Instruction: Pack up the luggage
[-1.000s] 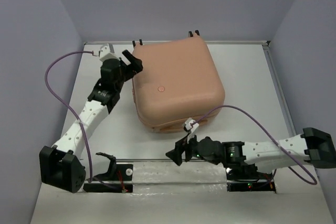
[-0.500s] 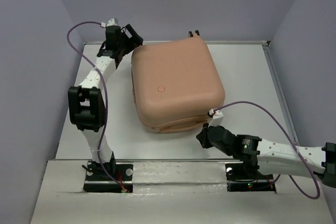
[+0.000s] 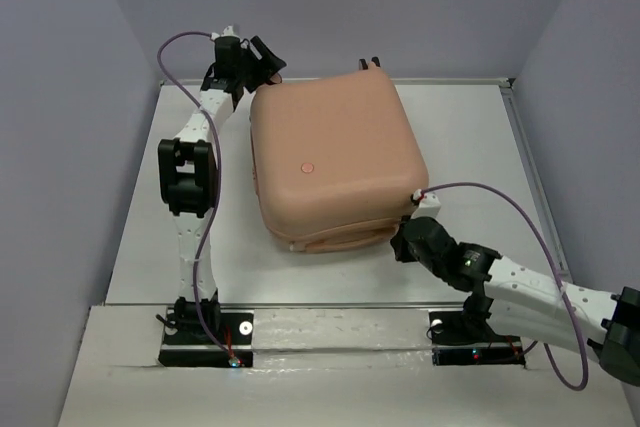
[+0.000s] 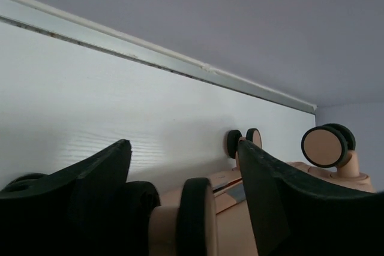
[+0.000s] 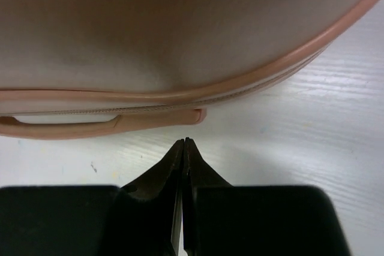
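The luggage (image 3: 335, 162), a peach-pink hard-shell suitcase, lies closed and flat on the white table. My left gripper (image 3: 262, 55) is at its far left corner. In the left wrist view this gripper (image 4: 183, 148) is open, and a pink-and-black caster wheel (image 4: 197, 220) stands between its fingers. Two more wheels (image 4: 327, 146) show further along that side. My right gripper (image 3: 400, 245) is at the near right corner, low on the table. Seen from the right wrist, it (image 5: 183, 142) is shut on nothing, its tips just short of the end of the side handle (image 5: 90, 127) under the shell (image 5: 180, 28).
A raised rim (image 4: 150, 58) runs along the table's back edge, close behind the wheels. Lilac walls close in the left, back and right. A metal rail (image 3: 330, 327) crosses the near edge at the arm bases. Purple cables (image 3: 520, 222) loop off both arms.
My left arm has stretched down and back, bringing its gripper to the luggage's far left corner. My right gripper has shut and moved right and back to the near right corner.
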Controlling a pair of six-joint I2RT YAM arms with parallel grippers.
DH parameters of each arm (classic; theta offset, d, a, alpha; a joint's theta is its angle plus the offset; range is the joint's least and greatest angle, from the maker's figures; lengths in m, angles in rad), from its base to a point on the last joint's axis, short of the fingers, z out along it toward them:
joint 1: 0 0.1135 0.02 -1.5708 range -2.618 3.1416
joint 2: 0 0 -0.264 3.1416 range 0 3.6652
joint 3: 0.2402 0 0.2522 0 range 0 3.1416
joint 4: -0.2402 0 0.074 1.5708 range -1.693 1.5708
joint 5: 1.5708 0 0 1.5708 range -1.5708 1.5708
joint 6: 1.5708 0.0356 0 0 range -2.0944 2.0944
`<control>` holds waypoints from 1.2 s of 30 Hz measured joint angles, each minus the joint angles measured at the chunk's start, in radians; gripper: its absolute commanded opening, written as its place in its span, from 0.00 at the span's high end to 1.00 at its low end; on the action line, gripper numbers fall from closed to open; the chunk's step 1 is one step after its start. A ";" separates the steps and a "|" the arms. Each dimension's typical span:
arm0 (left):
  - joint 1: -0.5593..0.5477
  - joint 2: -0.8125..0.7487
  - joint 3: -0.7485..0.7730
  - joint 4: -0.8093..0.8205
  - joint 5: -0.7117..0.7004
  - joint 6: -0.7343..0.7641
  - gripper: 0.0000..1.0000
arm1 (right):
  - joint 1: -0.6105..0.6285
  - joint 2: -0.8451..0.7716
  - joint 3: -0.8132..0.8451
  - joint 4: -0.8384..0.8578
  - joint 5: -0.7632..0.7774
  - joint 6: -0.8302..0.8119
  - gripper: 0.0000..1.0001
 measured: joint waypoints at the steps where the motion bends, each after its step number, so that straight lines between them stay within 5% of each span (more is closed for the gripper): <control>1: 0.004 0.006 0.000 0.016 0.013 -0.014 0.45 | -0.016 0.005 0.005 0.004 -0.009 -0.011 0.93; 2: 0.011 0.011 0.000 0.032 0.014 -0.048 0.55 | -0.055 0.023 0.014 0.016 -0.025 -0.027 0.93; 3: 0.014 0.011 0.000 0.039 0.011 -0.089 0.80 | -0.081 0.034 0.018 0.031 -0.040 -0.040 0.93; 5: 0.030 0.007 -0.025 0.072 0.018 -0.149 0.94 | -0.167 0.061 0.037 0.054 -0.098 -0.075 0.93; 10: 0.068 -0.051 -0.208 0.267 0.005 -0.200 0.94 | -0.320 0.166 0.092 0.109 -0.235 -0.158 0.93; 18: 0.195 -0.441 -0.725 0.361 -0.137 -0.202 0.94 | -0.564 0.522 0.357 0.148 -0.435 -0.301 0.93; 21: 0.222 -0.624 -0.925 0.380 -0.204 -0.203 0.94 | -0.629 0.705 0.521 0.148 -0.464 -0.332 0.67; 22: 0.224 -0.681 -0.987 0.384 -0.226 -0.204 0.94 | -0.654 0.780 0.602 0.150 -0.470 -0.349 0.45; 23: 0.224 -0.750 -1.047 0.379 -0.241 -0.204 0.94 | -0.670 0.815 0.635 0.153 -0.476 -0.346 0.34; 26: 0.216 -0.927 -1.182 0.353 -0.272 -0.194 0.94 | -0.726 0.875 0.719 0.192 -0.488 -0.352 0.22; 33: 0.162 -1.151 -1.251 0.237 -0.278 -0.106 0.94 | -0.706 0.556 0.515 0.327 -0.579 -0.369 0.49; 36: 0.156 -1.168 -1.251 0.206 -0.270 -0.089 0.94 | -0.689 0.304 0.290 0.401 -0.636 -0.349 0.84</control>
